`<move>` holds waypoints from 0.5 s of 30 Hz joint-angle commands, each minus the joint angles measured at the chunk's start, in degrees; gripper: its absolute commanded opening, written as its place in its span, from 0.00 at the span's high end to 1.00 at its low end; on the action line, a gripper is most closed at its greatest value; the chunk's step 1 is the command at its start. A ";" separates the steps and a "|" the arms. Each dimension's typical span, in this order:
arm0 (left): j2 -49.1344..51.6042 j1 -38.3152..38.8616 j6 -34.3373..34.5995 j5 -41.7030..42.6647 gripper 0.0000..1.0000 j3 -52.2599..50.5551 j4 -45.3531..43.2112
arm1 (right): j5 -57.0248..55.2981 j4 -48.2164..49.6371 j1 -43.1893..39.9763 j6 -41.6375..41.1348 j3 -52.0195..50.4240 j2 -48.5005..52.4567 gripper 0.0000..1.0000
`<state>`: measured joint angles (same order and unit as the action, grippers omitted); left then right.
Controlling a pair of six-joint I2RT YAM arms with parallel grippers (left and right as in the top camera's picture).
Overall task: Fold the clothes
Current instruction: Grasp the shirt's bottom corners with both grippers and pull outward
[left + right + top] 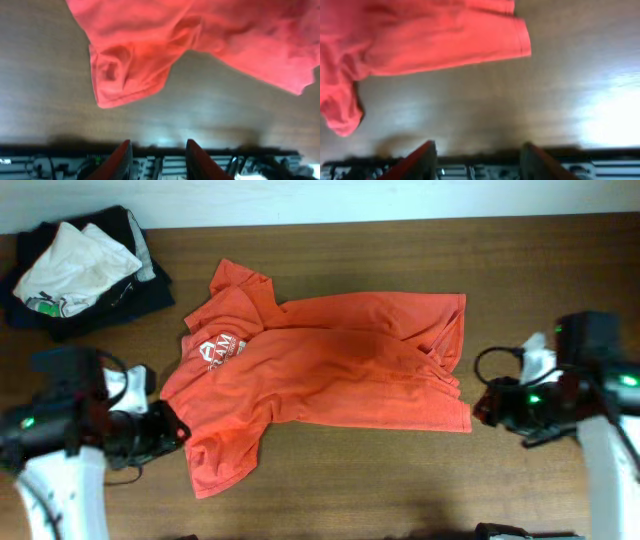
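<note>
Both sets of jaws stand apart and hold nothing: the left gripper [159, 161] has bare wood between its fingertips, and the right gripper [477, 161] is spread wider, likewise empty. Just ahead of the left gripper lies the rumpled near sleeve [125, 75] of the large orange-red short-sleeved fabric T-shirt [330, 370]; ahead of the right gripper lies the near hem corner [520, 37]. The T-shirt occupies the middle of the brown wooden worktop [400, 490], with its white printed logo [222, 348] toward the left edge and its hem toward the right edge, and an overlapped, wrinkled layer along its far side. A dark charcoal garment [150, 295] under a crumpled cream cloth [70, 265] sits in the far-left corner, well apart. Judged step: take hold for a fold. Procedure: lower each gripper until one finger slides under the cloth edge, pinch at sleeve and hem corner, lift both together, keep the fabric taut between the arms, and carry the near side toward the far edge. Risk: a grasp on the bunched sleeve may gather extra layers and skew the fold.
</note>
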<state>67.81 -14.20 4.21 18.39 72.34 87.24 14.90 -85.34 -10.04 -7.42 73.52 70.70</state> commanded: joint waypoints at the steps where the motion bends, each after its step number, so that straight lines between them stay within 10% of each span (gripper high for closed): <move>1: 3.72 0.83 -2.34 0.02 0.67 -9.55 -8.02 | 4.66 6.91 -0.09 0.11 -8.70 2.58 0.54; 15: 22.60 1.07 2.60 -2.69 0.65 -13.99 -23.19 | -0.22 21.81 -0.09 -4.24 -11.87 26.27 0.44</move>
<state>90.04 -13.23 6.28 16.86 58.65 64.60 15.94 -64.47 -10.04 -10.46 61.84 95.29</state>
